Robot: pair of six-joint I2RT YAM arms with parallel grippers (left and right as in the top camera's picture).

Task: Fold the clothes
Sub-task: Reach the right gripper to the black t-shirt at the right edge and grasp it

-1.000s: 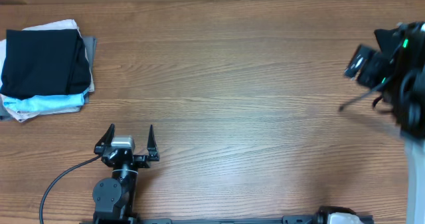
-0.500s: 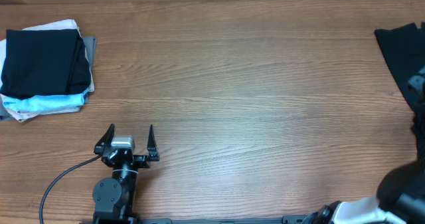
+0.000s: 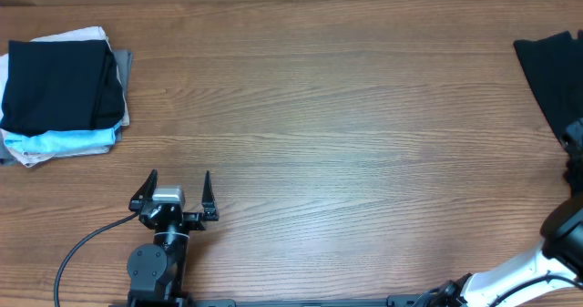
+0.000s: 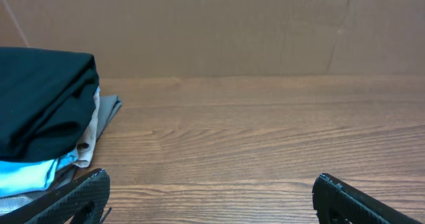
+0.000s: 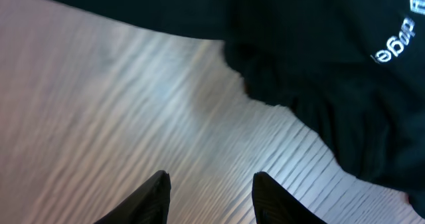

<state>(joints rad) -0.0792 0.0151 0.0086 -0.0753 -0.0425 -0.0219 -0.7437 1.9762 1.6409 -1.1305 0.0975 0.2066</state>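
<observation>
The black T-shirt (image 3: pixel 549 66) is seen lying loose and rumpled at the 3 o'clock edge of the table (image 3: pixel 346 134), partly cut off by the frame. No fold is judged to be made yet, so the whole job is left. The right pincer (image 5: pixel 209 187) is held just short of it, fingers apart, nothing gripped. The left pincer (image 3: pixel 173 190) is parked wide apart at 8 o'clock. A stack of folded garments (image 3: pixel 59 93) is set at 9 o'clock.

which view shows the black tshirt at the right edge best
Right wrist: the black T-shirt fills the upper frame up close, white lettering showing. Overhead catches only part of it at the right edge. Left wrist misses it.
</observation>
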